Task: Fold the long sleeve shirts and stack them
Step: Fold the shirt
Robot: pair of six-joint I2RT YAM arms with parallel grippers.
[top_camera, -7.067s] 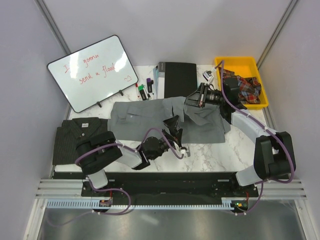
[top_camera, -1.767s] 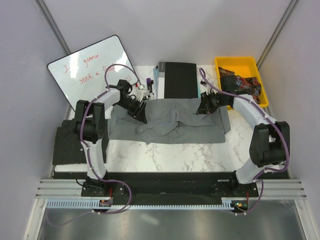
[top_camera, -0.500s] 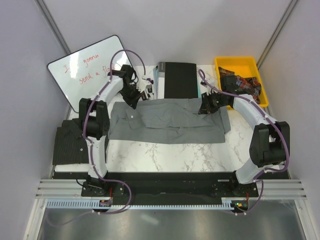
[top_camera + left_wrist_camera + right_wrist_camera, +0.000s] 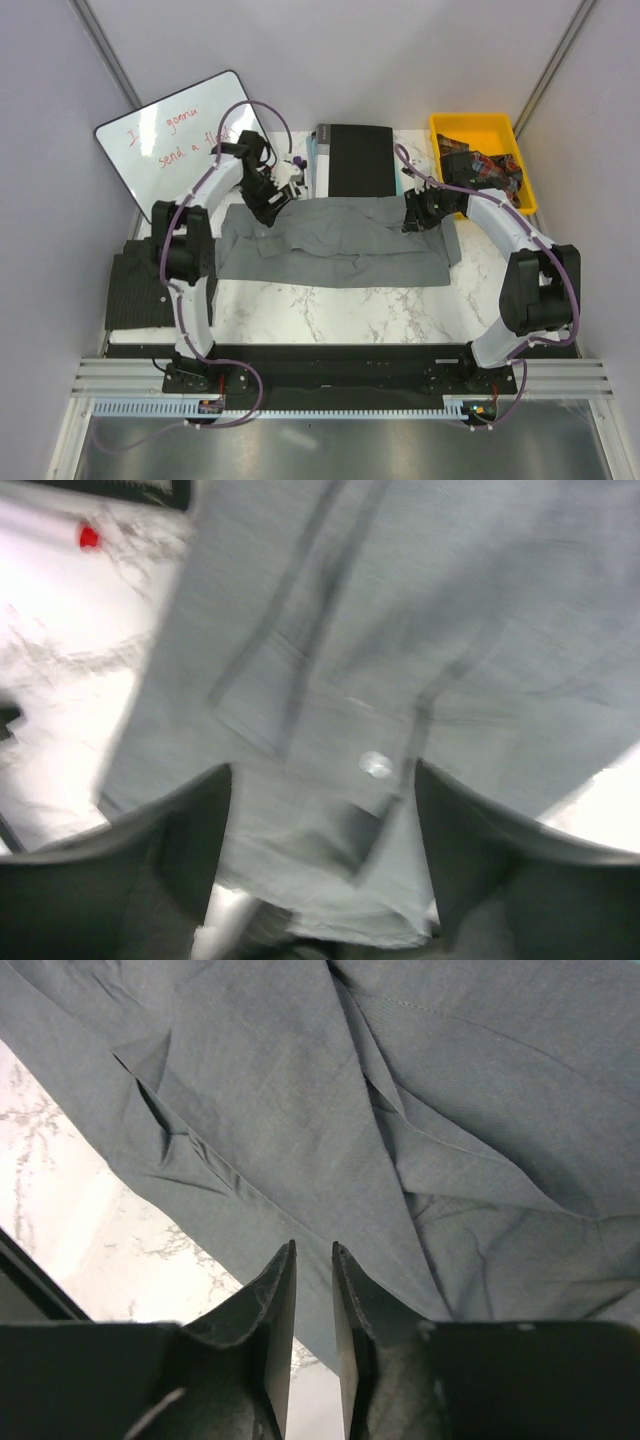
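The mid-grey shirt [image 4: 330, 240] lies spread and wrinkled across the middle of the marble table [image 4: 330, 310]. The dark striped shirt [image 4: 135, 290] lies folded at the left edge, partly behind my left arm. My left gripper [image 4: 268, 200] is over the grey shirt's far left corner, jaws wide open; in the left wrist view [image 4: 322, 770] grey cloth [image 4: 400, 630] with a button fills the space between the fingers. My right gripper [image 4: 415, 213] is at the shirt's far right part, jaws almost together; in the right wrist view [image 4: 312, 1247] the cloth [image 4: 400, 1090] lies just beyond the tips.
A whiteboard [image 4: 180, 140] leans at the back left. A black book [image 4: 360, 160] lies at the back centre, with markers [image 4: 298, 165] beside it. A yellow bin [image 4: 500, 130] holding plaid cloth stands at the back right.
My left arm swung from the near middle to the far left and laid the bunched sleeve flat. In the last half second it shifted slightly onto the shirt. My right gripper moved down and sideways, and its jaws opened a little.
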